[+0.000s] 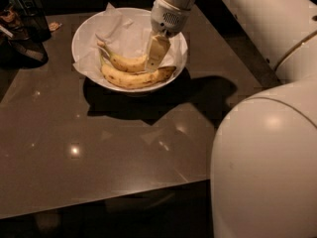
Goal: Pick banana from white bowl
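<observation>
The white bowl stands at the back middle of the dark table, lined with crumpled white paper. Two yellow bananas lie in it side by side: a shorter one behind and a longer one along the front rim. My gripper reaches down into the bowl from the upper right. Its tip is at the right end of the shorter banana, touching or very close to it. The contact point is hidden by the gripper itself.
Dark objects stand at the table's back left corner. My white arm and body fill the right side of the view. The table's front edge runs across the bottom. The bowl casts a dark shadow in front.
</observation>
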